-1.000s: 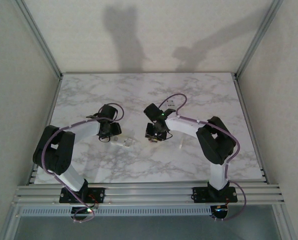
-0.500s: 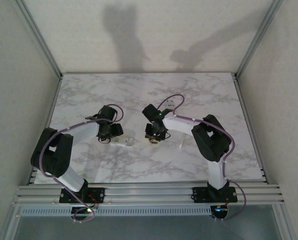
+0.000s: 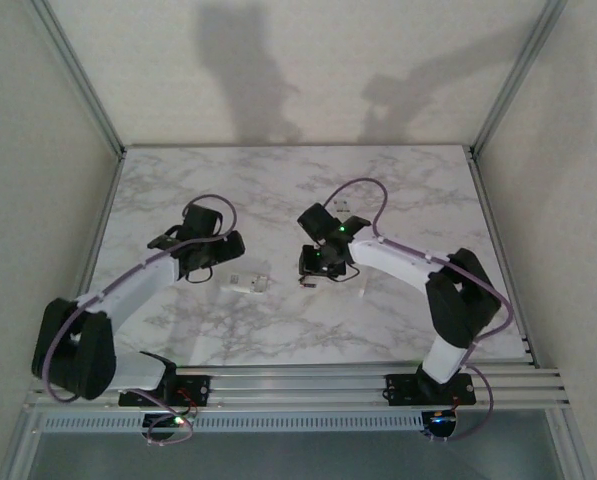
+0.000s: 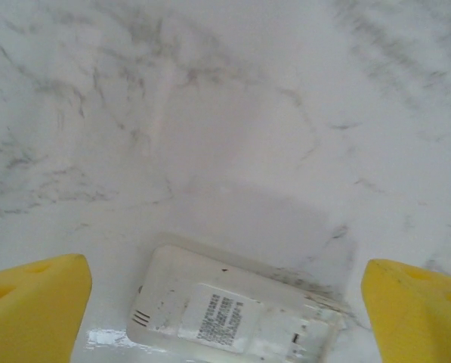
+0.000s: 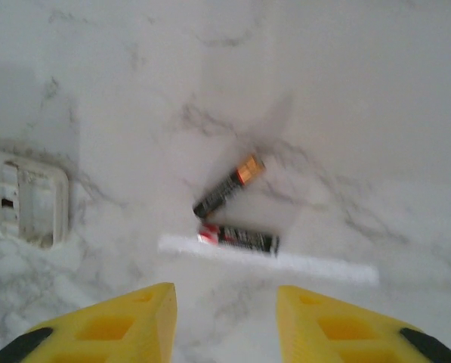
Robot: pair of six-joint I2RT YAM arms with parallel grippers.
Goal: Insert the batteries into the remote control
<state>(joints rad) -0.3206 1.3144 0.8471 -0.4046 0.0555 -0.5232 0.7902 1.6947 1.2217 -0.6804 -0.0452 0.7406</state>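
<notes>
Released and backed off on the left since a second ago: jaws wide apart, empty, with the remote control (image 4: 233,314) left flat on the surface (image 4: 210,113), label side up, between them. Eased a little wider on the right as well: jaws apart, nothing held, hanging over the batteries (image 5: 229,185), both loose beside a thin white strip (image 5: 316,266). No cell loaded yet; probably a pickup on the right next.

Marble tbl (image 3: 278,190): remote (image 4: 233,314), 2 batteries (image 5: 229,185), white strip (image 5: 285,262) on it.
</notes>
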